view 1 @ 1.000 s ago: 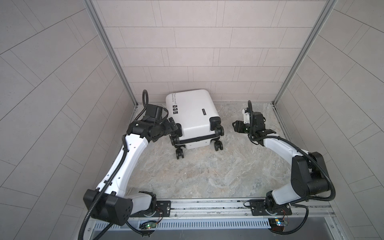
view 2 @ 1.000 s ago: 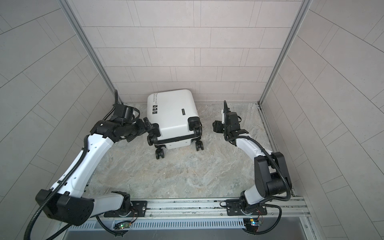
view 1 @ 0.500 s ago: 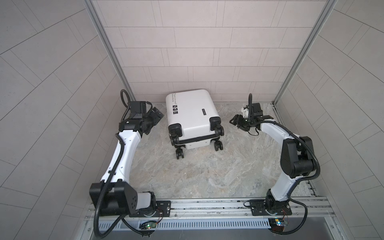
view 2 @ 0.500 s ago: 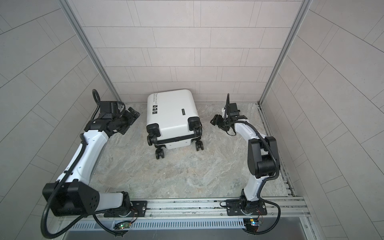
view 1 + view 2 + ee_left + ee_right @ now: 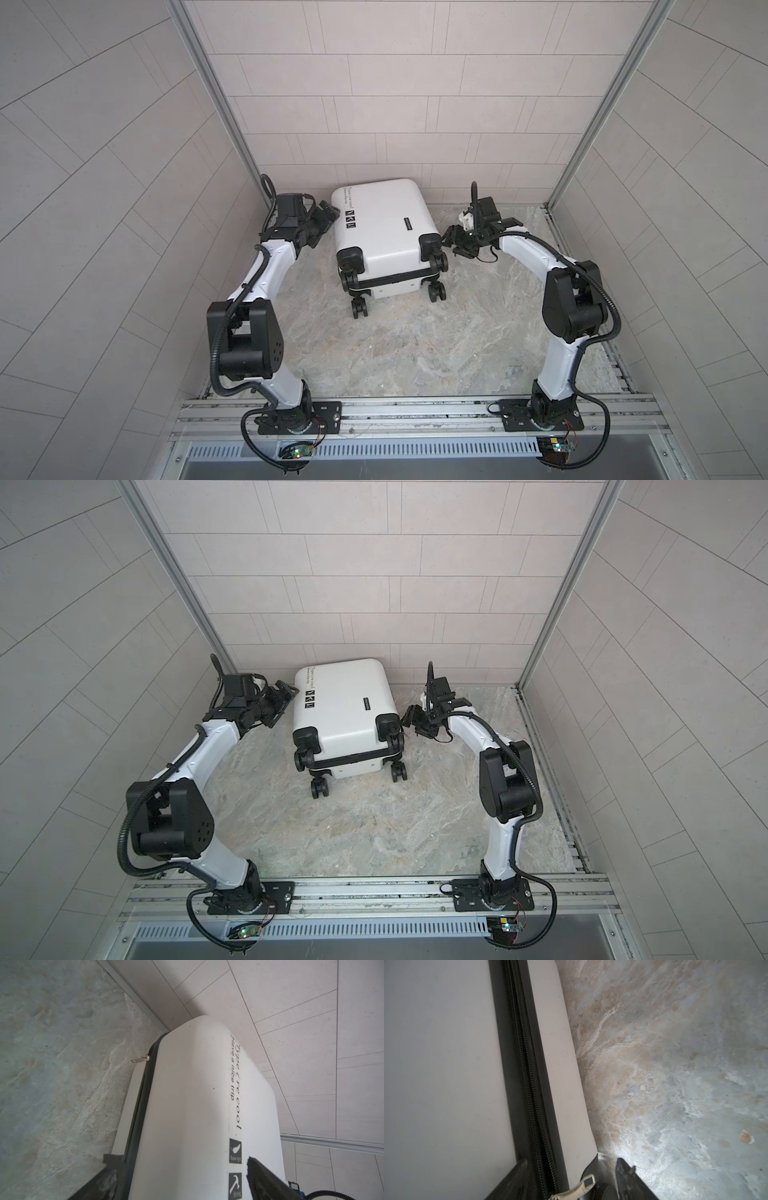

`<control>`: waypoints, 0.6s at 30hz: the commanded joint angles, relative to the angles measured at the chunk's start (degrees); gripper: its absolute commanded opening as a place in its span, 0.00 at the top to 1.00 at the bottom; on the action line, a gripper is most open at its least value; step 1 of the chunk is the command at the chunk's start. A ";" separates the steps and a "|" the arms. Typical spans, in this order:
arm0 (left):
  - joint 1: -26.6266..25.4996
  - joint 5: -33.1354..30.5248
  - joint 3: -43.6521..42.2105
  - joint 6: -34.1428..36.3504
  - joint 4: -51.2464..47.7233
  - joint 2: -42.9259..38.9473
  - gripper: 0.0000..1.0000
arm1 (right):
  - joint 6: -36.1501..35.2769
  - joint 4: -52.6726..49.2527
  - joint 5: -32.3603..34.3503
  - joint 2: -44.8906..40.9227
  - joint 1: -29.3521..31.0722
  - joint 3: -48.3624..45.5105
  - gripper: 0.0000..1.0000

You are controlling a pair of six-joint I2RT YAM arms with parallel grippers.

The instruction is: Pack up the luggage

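The luggage [image 5: 382, 232] [image 5: 345, 712] is a white hard-shell suitcase lying shut on the stone floor, wheels toward the arms' bases and printed face up. My left gripper [image 5: 330, 212] [image 5: 286, 690] stands open at its left edge, beside the printed squares. In the left wrist view the luggage [image 5: 187, 1105] fills the space between the open left gripper [image 5: 178, 1158] fingers. My right gripper [image 5: 451, 239] [image 5: 411, 719] is open at the right wheel corner. In the right wrist view a silver zipper pull [image 5: 577, 1188] lies between the right gripper [image 5: 572, 1161] fingers, on the black zipper band [image 5: 527, 1084].
A second silver zipper pull [image 5: 141, 1059] sticks out of the luggage's left side. Tiled walls [image 5: 374, 104] close in the back and both sides, and the luggage's far end is near the back wall. Black wheels [image 5: 359, 309] stick out toward the front rail [image 5: 415, 411].
My left gripper left the front left wheel, swung out, and now sits farther back along the luggage's left edge. My right gripper moved left, up to the right wheel corner.
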 commanded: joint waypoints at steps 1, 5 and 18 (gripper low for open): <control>-1.79 2.52 3.95 4.28 0.90 2.15 0.03 | -2.78 -4.38 -0.29 -0.34 1.92 0.23 0.33; -3.70 2.96 6.66 8.73 -1.91 4.70 0.03 | -3.59 -4.16 -0.54 -1.70 3.40 -1.61 0.33; -5.16 6.35 11.26 18.90 -13.19 6.74 0.08 | -3.40 -3.26 -0.03 -7.95 11.94 -6.18 0.34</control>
